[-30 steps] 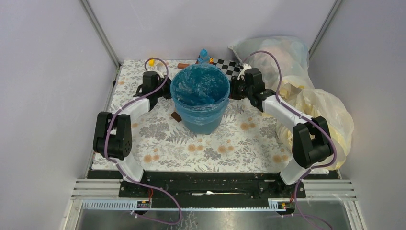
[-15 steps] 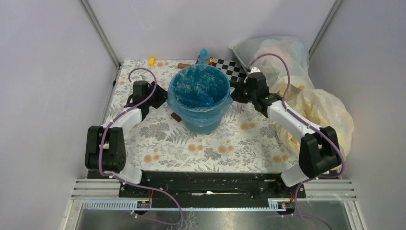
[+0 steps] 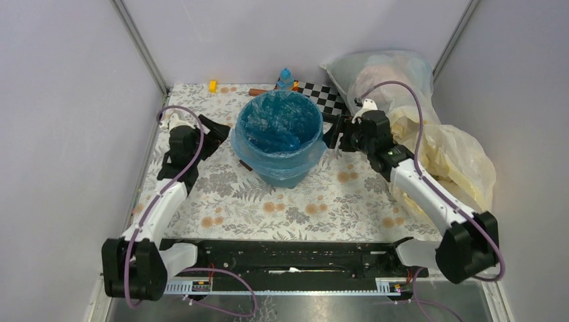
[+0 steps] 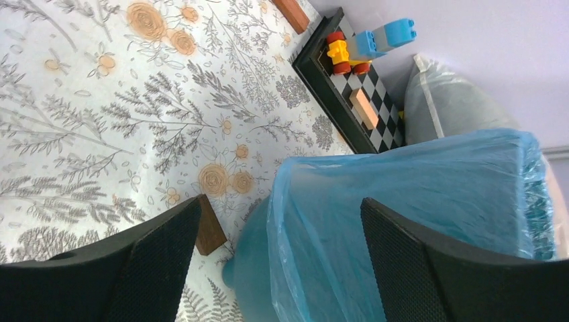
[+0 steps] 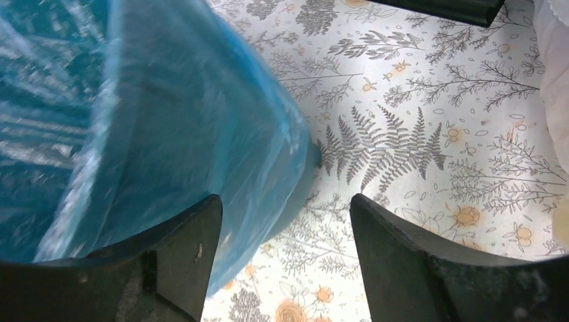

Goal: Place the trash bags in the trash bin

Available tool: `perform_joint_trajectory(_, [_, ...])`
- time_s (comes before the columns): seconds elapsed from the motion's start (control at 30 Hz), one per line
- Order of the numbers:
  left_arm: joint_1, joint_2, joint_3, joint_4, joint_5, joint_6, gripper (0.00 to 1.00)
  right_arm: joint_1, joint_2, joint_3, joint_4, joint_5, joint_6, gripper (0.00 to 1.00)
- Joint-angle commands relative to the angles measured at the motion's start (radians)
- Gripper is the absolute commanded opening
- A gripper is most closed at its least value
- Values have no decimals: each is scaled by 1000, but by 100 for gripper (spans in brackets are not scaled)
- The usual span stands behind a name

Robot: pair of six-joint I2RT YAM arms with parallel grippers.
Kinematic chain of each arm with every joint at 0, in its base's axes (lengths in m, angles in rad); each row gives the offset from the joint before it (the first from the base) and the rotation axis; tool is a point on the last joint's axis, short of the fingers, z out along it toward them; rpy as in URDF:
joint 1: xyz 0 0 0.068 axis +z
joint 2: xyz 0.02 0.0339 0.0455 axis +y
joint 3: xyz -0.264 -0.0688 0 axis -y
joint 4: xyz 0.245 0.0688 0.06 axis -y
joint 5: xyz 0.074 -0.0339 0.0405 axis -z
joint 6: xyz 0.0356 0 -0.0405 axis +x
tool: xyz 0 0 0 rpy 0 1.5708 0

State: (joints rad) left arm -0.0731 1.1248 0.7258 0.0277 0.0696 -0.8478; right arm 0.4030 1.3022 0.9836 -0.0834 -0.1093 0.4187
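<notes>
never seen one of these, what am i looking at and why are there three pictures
These are two robot arms bolted at the near edge of a table. The wide picture looks down from above and behind them; the other two come from a camera on each wrist, so the black shapes are that arm's own fingers. On the flowered table stands a teal trash bin lined with a blue trash bag folded over its rim. A checkerboard and toy bricks sit at the back; big plastic bags lie on the right. The left gripper and right gripper flank the bin, both open, holding nothing.
</notes>
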Motion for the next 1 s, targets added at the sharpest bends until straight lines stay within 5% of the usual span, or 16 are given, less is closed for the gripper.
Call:
perform_joint_trajectory(0.0, [1, -91, -26, -149, -102, -31, 92, 3, -115, -77, -23, -63, 9, 81])
perform_joint_trajectory(0.2, [1, -230, -111, -152, 147, -46, 86, 3, -271, -250, 35, -200, 101, 84])
perform_joint_trajectory(0.3, [1, -264, -140, -145, 270, -52, 87, 3, -320, -319, 139, -313, 169, 98])
perform_joint_trajectory(0.4, [1, -291, -163, -116, 374, -71, 90, 3, -353, -371, 220, -388, 226, 100])
perform_joint_trajectory(0.97, [-2, -199, -250, 54, 491, -187, 86, 3, -130, -346, 447, -400, 493, 100])
